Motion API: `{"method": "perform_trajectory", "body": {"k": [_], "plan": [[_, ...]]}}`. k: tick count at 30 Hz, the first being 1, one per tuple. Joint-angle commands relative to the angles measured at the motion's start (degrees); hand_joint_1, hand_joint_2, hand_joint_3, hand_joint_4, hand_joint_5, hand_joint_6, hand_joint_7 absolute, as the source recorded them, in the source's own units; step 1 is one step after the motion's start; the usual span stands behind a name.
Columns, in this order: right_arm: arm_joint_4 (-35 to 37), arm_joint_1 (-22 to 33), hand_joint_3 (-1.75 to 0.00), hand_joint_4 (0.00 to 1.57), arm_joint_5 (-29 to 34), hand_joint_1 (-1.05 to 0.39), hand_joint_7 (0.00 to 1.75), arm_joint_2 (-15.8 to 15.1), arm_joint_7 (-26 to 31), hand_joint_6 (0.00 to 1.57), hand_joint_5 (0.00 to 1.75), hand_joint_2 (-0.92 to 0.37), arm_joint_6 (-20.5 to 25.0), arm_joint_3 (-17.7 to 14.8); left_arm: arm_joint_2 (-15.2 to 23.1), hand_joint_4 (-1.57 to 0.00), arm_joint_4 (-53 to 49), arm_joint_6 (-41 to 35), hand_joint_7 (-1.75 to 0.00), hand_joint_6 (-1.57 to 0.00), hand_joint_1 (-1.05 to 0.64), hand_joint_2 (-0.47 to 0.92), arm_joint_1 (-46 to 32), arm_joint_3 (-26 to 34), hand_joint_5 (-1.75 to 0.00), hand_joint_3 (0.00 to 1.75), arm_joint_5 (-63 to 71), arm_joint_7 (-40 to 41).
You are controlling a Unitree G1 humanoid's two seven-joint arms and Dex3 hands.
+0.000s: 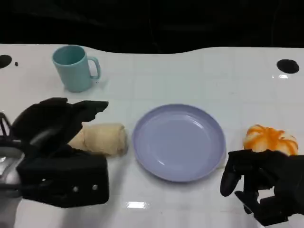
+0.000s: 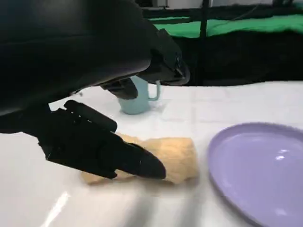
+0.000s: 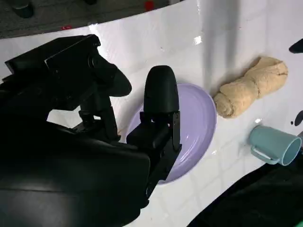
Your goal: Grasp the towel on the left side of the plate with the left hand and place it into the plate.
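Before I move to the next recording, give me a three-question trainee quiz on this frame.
1. True or false: the rolled beige towel lies in the lavender plate.
2. Which stands behind the towel: A) teal mug B) bowl C) bottle?
3. Fill in: the orange-and-white thing lies to the plate's ____ in the head view.

Key: 1 false, it lies on the table beside the plate, with the left hand open over it. 2 A. 3 right.

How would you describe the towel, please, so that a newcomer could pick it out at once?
Start from the round lilac plate in the middle of the white table. Directly on the plate's left lies the rolled beige cloth towel, just in front of the left hand. It is the table's sole soft, log-shaped thing, unlike the teal mug behind it.
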State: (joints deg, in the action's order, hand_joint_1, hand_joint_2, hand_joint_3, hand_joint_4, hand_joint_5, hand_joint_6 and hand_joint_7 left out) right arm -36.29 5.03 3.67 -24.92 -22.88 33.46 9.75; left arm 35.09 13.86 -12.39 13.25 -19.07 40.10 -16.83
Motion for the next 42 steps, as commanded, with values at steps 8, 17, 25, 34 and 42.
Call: {"method": "perform_trajectory", "body": {"k": [8,17,25,34,42], "plan": [[-1.16,0.05,-1.01,0.69,0.31,0.03,1.42,-0.31,0.37,0.68,1.68,-0.61,0.64,-0.01,-6.26,-0.43,-20.70,0.95,-0.02,-0.43,-0.59,0.87,10.64,-8.17,-0.22,0.00,10.92,-0.09],[-0.65,0.20,-1.03,0.71,0.40,0.02,1.43,-0.09,0.50,0.69,1.70,-0.60,-0.44,0.30,-11.48,-0.60,-45.35,6.90,0.00,-0.46,-0.57,0.92,19.87,-13.24,-0.14,0.02,12.33,4.40],[-0.72,0.18,-1.05,0.70,0.37,0.02,1.43,-0.05,0.46,0.69,1.70,-0.59,-0.08,0.23,-16.01,-0.73,-62.19,10.45,-0.05,-0.57,-0.45,0.92,23.77,-13.68,-0.17,0.08,9.81,13.56],[-0.97,0.38,-1.05,0.70,0.23,0.03,1.43,-0.14,0.35,0.69,1.71,-0.58,-0.38,0.05,-14.98,-0.84,-66.24,20.14,-1.11,-0.87,-0.23,0.92,23.05,-12.25,-1.71,0.25,6.42,28.73],[-1.62,0.16,-1.05,0.70,0.42,0.02,1.42,-0.22,0.39,0.69,1.68,-0.59,1.27,0.25,-12.90,-0.87,-63.53,25.60,-1.74,-0.59,-0.22,0.77,21.86,-10.11,-1.75,0.61,4.30,33.65]]}}
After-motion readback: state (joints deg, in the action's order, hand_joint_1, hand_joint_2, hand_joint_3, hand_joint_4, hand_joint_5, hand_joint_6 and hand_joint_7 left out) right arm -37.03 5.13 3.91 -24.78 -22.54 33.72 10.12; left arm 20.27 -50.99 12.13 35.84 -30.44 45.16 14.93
